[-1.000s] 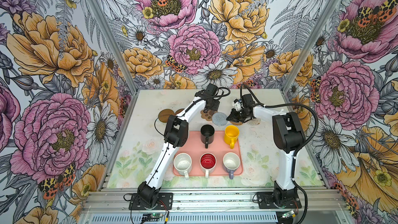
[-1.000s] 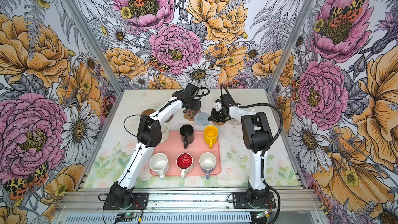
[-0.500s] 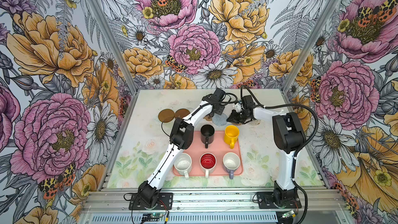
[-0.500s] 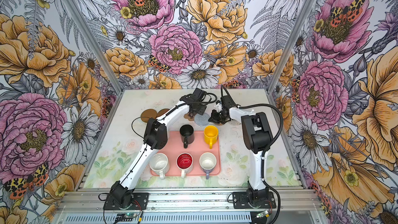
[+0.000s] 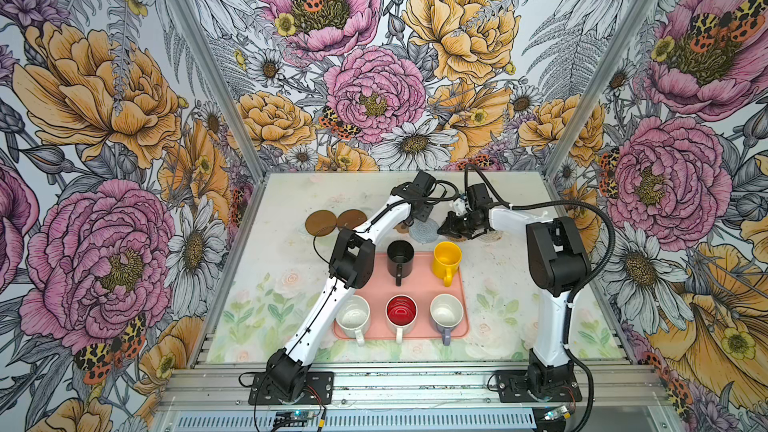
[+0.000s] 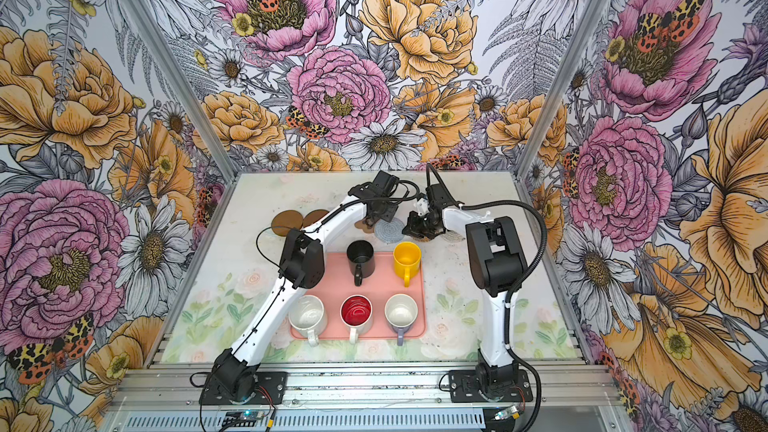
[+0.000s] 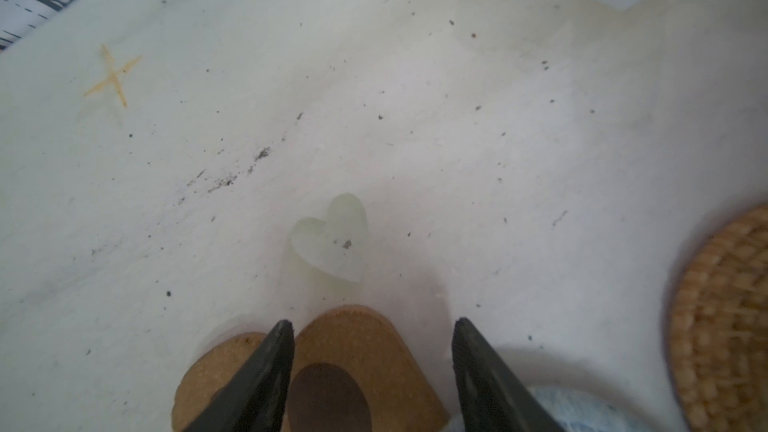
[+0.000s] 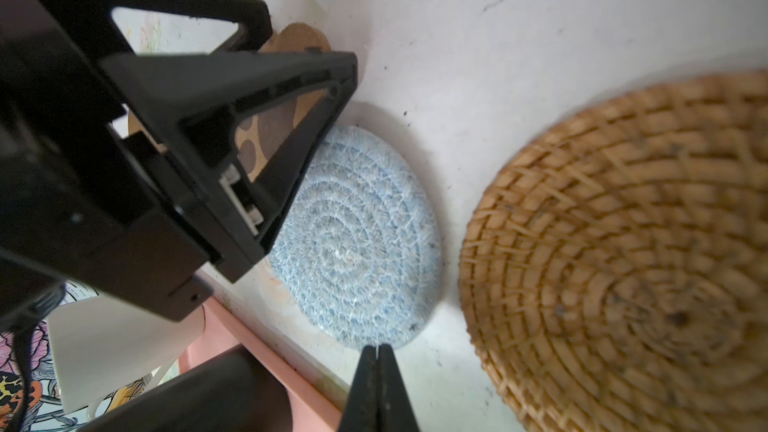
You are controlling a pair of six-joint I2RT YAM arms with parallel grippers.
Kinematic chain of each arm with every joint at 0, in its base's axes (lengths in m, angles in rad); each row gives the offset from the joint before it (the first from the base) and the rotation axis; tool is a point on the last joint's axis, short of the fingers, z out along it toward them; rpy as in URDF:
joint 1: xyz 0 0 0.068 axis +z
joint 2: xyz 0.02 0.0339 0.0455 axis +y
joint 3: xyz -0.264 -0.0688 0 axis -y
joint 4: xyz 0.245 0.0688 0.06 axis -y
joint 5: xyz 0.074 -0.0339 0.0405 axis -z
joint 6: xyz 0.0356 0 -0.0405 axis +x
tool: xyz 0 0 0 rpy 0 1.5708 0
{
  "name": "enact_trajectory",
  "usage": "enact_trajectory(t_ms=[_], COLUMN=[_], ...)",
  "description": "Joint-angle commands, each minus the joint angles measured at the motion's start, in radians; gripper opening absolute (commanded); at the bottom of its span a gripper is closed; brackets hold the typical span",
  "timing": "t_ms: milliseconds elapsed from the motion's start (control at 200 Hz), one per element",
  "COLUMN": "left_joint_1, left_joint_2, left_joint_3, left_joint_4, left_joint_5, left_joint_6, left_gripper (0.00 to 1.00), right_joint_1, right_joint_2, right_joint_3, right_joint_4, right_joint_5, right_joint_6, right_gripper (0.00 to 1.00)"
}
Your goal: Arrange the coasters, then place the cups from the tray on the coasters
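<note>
My left gripper (image 7: pixel 372 324) (image 5: pixel 419 218) hangs open just over the tan paw-print coaster (image 7: pixel 361 351), one finger on each side of a lobe, gripping nothing. My right gripper (image 8: pixel 378 349) (image 5: pixel 446 229) is shut and empty, with its tips at the rim of the grey-blue woven coaster (image 8: pixel 357 234) (image 5: pixel 424 231). The tan rattan coaster (image 8: pixel 623 263) lies beside it. Two brown disc coasters (image 5: pixel 320 222) (image 5: pixel 351 219) lie at the left. On the pink tray (image 5: pixel 459 322) stand the black (image 5: pixel 400 257), yellow (image 5: pixel 446 258), white (image 5: pixel 353 314), red-lined (image 5: pixel 401 311) and lavender (image 5: pixel 446 311) cups.
A pale cream woven coaster (image 5: pixel 492 236) peeks out behind the right arm. The left gripper's fingers (image 8: pixel 232 76) stand close to my right gripper over the coaster row. The tray's far edge (image 8: pixel 257 351) runs just in front of the coasters.
The left arm has swung to the right, uncovering the second brown disc, and its gripper now hangs over the paw-print coaster. The right gripper has barely shifted.
</note>
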Motion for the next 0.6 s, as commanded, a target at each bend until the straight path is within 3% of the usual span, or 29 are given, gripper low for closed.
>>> enact_trajectory(t_ms=[0, 595], left_joint_1=[0.012, 0.024], left_joint_2=[0.018, -0.005], left_joint_3=[0.046, -0.060], left_joint_4=[0.007, 0.007], left_joint_5=[-0.029, -0.055], left_joint_6=[0.012, 0.052], left_gripper=[0.62, 0.53], right_joint_1=[-0.001, -0.001], right_joint_2=[-0.046, -0.046], right_joint_3=[-0.013, -0.016], right_joint_4=[0.020, 0.033], right_joint_5=[-0.016, -0.019], right_joint_6=[0.005, 0.022], right_gripper=[0.04, 0.04])
